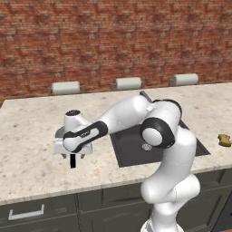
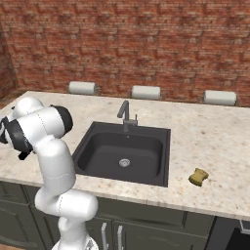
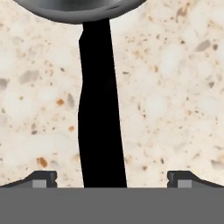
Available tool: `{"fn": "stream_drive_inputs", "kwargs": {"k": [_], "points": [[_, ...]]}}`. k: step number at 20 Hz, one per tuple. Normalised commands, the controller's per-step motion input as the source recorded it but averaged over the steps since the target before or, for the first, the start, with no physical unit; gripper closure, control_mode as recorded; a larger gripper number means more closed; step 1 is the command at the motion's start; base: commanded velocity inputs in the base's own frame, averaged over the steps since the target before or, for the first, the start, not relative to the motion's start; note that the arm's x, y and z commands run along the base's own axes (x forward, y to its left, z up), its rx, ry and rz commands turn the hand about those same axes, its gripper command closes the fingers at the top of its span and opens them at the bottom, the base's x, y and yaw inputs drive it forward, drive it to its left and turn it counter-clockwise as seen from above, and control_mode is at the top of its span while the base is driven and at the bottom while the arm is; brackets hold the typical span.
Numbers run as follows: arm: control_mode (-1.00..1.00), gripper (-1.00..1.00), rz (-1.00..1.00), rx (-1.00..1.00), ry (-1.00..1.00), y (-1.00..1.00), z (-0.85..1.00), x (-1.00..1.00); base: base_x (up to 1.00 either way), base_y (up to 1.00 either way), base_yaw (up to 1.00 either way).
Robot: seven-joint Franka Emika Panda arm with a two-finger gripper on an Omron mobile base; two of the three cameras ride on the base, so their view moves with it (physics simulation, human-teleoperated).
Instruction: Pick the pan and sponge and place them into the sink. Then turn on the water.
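Hovering low over the counter (image 1: 31,136) left of the sink (image 2: 97,146), we have the gripper (image 3: 112,177) spread wide, its two dark tips standing far apart on either side of the pan's black handle (image 3: 98,109). Nothing is held yet.

Step in hand, as we judge it: taking the pan (image 3: 76,8) by its handle. To do it well we want the handle centred between the tips; at present it runs a little nearer the left tip than the right in the hand view, so a small sideways correction looks useful before closing. We also want to come down until the tips bracket the handle's sides, then close squarely across it. The handle is thin and the bowl heavier, so a grip closer to the bowl should limit tilting on the lift.

Left to right in the right base view: hand and pan at the far left, the sink with its faucet (image 2: 125,116) in the middle, the sponge (image 2: 198,177) well apart on the counter to the right. No water runs.
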Motion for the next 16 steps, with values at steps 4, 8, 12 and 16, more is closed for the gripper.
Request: {"fn": "stream_drive_inputs", "kwargs": {"k": [4,8,12,16], "points": [[-1.0,-1.0,0.0,0.0,0.0,0.13,-0.11,0.16,0.0,0.0,0.0],[-1.0,1.0,0.0,0.0,0.0,0.01,-0.06,0.07,0.0,0.0,0.0],[-1.0,1.0,0.0,0.0,0.04,0.0,-0.01,0.01,0.0,0.0,0.0],[-1.0,1.0,0.0,0.0,0.0,-0.03,-0.03,0.0,0.0,0.0,0.0]]}}
